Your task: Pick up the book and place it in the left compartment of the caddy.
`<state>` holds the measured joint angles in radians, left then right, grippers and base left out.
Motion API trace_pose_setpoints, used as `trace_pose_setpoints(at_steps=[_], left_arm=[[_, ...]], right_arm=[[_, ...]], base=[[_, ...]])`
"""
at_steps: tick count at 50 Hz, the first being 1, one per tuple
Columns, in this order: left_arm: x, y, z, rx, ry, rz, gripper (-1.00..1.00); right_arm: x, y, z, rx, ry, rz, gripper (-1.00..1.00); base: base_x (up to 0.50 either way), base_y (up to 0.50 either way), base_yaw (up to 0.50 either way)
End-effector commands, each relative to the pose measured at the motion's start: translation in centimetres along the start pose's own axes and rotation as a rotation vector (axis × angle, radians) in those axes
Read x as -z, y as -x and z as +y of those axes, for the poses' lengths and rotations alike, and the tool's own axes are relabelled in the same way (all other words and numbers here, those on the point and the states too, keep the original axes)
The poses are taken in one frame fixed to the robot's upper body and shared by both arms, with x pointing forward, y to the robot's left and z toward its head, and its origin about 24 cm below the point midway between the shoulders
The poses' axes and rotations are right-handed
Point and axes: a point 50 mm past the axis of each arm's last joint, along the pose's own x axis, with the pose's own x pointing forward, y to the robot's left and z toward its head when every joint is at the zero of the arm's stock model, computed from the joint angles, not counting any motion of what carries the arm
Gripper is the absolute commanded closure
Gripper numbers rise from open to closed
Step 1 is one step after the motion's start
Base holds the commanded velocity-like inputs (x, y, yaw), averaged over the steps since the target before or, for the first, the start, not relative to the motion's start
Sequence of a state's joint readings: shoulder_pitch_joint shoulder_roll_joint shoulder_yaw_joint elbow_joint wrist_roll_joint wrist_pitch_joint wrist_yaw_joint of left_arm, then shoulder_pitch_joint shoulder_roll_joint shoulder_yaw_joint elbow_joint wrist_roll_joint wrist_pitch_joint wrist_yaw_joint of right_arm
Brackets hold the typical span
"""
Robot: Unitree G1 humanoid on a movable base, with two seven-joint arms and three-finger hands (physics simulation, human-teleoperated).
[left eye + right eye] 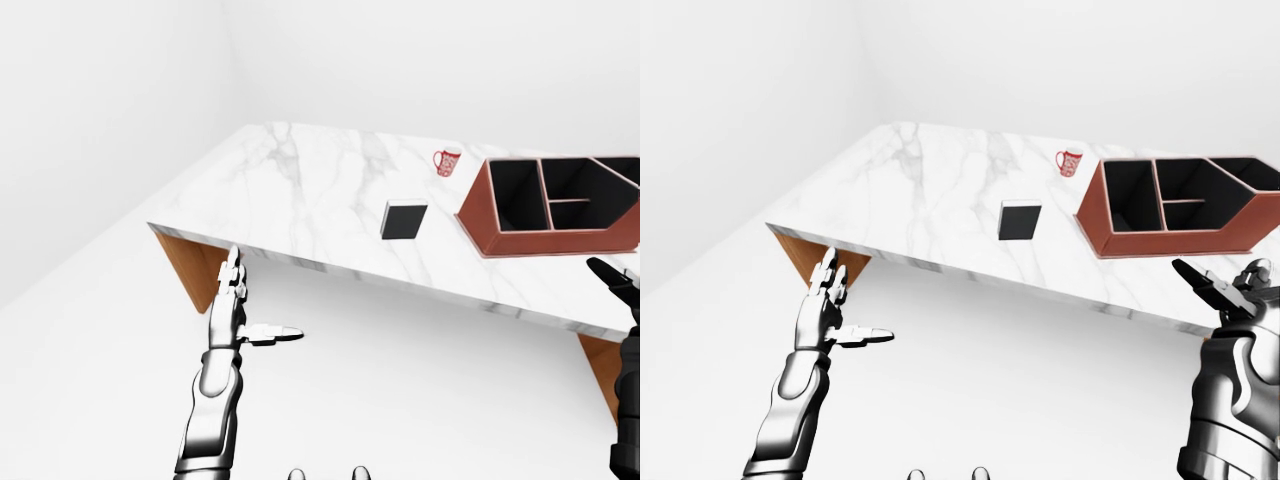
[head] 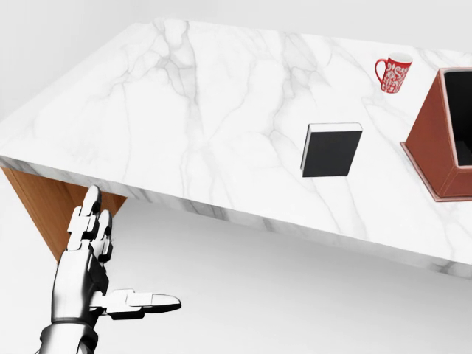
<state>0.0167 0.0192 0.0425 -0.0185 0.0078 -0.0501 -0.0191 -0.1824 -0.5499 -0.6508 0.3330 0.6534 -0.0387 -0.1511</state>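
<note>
A black book (image 2: 331, 150) with a white page edge stands upright on the marble table (image 2: 184, 110). To its right stands the red-brown caddy (image 1: 1170, 205) with dark compartments; only its left wall (image 2: 436, 140) shows in the head view. My left hand (image 2: 99, 269) hovers open below the table's near edge, far left of the book, thumb pointing right. At the lower right of the right-eye view, my right hand (image 1: 1225, 290) is open and holds nothing.
A red patterned mug (image 2: 393, 72) stands on the table above the book, near the caddy's left end. The table's wooden base (image 2: 44, 203) shows under its left corner. White floor and white walls surround the table.
</note>
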Motion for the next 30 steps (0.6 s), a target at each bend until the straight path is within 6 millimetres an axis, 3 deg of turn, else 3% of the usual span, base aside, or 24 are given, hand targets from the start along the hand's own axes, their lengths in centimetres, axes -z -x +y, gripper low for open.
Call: trace_pose_setpoints(at_steps=[1, 30], left_arm=[[-0.16, 0.11, -0.11, -0.002, 0.000, 0.002, -1.00], [-0.11, 0.01, 0.03, -0.003, 0.005, 0.002, -1.00]], right_arm=[[0.08, -0.06, -0.01, 0.001, -0.001, 0.001, -1.00], [0.08, -0.15, -0.05, 0.007, -0.009, 0.000, -1.00]], base=[[0.00, 0.00, 0.20], [0.00, 0.00, 0.20]])
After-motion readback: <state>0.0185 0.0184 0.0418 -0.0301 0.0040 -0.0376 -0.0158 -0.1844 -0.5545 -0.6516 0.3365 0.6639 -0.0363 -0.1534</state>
